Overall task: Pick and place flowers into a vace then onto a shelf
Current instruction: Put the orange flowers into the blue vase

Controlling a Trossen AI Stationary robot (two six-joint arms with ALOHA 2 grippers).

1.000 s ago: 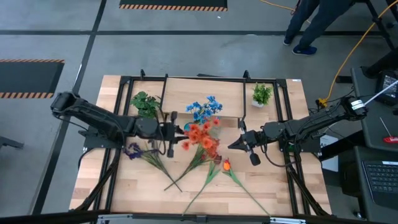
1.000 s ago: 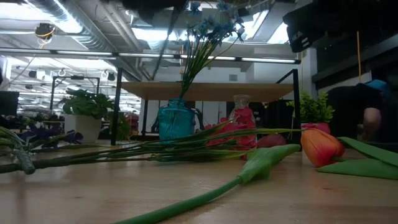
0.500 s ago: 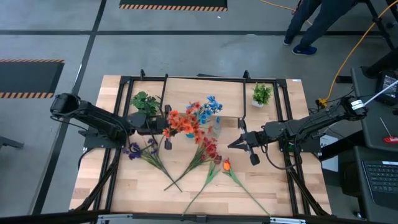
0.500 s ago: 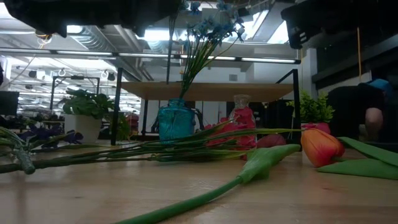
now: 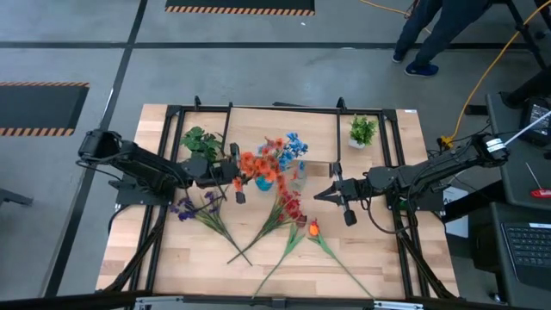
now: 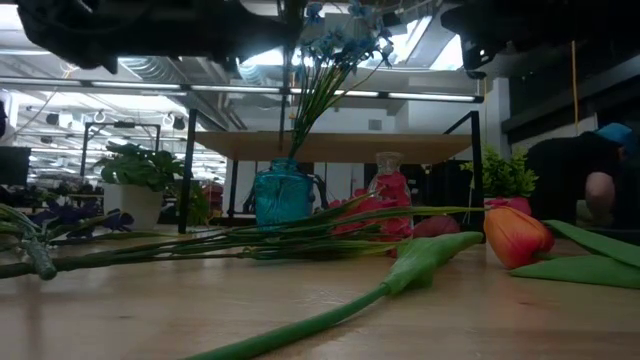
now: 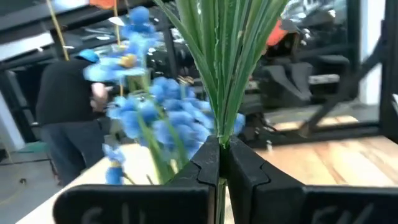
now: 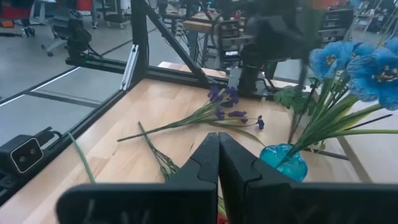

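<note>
My left gripper (image 5: 238,177) is shut on a bunch of orange flowers (image 5: 258,166), held above the table next to the blue flowers (image 5: 289,148) that stand in a teal vase (image 6: 283,195). A second vase, clear with pink in it (image 6: 390,188), stands beside the teal one in front of the shelf (image 6: 330,146). Red flowers (image 5: 288,207), purple flowers (image 5: 195,207) and an orange tulip (image 5: 313,228) lie flat on the tabletop. My right gripper (image 5: 331,195) hovers shut and empty to the right of the vases. My left gripper pinches the orange flowers' bundled green stems (image 7: 221,127) between its two fingers. The fingers come about level from the table's left and lie across the stems. The stems fan upward from the hold, with the blooms (image 7: 278,34) on top, and the bunch is clear of the table.
Two small potted plants stand at the far left (image 5: 200,142) and the far right (image 5: 362,129). The tulip's long stem and leaves (image 6: 400,275) stretch toward the near edge. A person (image 5: 430,34) stands on the floor beyond the far right corner.
My left gripper, still shut on the orange flowers, has tipped upward to about level. The orange blooms have swung away from the red flowers on the table, toward the far left, and now stand beside the blue flowers.
</note>
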